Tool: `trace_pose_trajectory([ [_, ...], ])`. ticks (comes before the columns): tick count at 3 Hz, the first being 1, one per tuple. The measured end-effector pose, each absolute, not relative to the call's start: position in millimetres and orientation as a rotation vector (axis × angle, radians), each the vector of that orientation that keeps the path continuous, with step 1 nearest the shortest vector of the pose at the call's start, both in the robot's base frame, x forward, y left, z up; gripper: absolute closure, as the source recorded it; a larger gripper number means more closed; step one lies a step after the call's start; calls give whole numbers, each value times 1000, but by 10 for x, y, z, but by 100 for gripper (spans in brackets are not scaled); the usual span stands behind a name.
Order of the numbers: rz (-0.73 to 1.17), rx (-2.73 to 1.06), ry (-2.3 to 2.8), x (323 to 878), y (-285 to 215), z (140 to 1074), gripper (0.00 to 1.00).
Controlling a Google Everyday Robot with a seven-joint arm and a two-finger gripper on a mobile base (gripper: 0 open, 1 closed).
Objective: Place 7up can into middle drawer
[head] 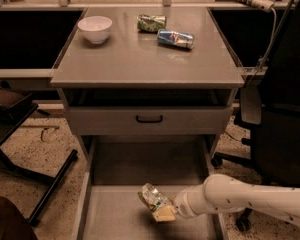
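7up can (152, 198) sits low in the camera view, tilted, one silver end up and to the left, the other end down at the gripper (164, 213). Its skin is pale green and white and looks crumpled; no lettering on it can be read. The gripper's tan fingers (165, 214) are closed on the can's lower end, holding it over the pale floor of the pulled-out middle drawer (115, 216), nearer the right wall than the left. Whether the can touches the floor cannot be told. The white arm (240, 203) reaches in from the right, across the drawer's right wall.

Above the open drawer is a closed drawer front (110, 120) with a black handle (149, 118). On the grey top (140, 59) of the cabinet stand a white bowl (95, 28) at the back left, a dark green can (151, 23) lying on its side at the back middle, and a blue can (175, 38) lying just beside it to the right and nearer the front. Their labels are not legible either. A black chair (282, 109) stands at the right of the cabinet.
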State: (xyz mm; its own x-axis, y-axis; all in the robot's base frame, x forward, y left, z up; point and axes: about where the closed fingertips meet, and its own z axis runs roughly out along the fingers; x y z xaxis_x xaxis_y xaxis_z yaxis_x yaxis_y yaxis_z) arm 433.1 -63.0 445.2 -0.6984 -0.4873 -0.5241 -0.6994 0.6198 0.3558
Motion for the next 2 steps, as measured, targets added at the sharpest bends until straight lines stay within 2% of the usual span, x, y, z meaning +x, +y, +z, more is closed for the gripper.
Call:
trace_pose_trajectory([
  [1, 785, -983, 2395, 4337, 84, 4219, 100],
  [2, 785, -983, 2395, 4337, 85, 4217, 100],
])
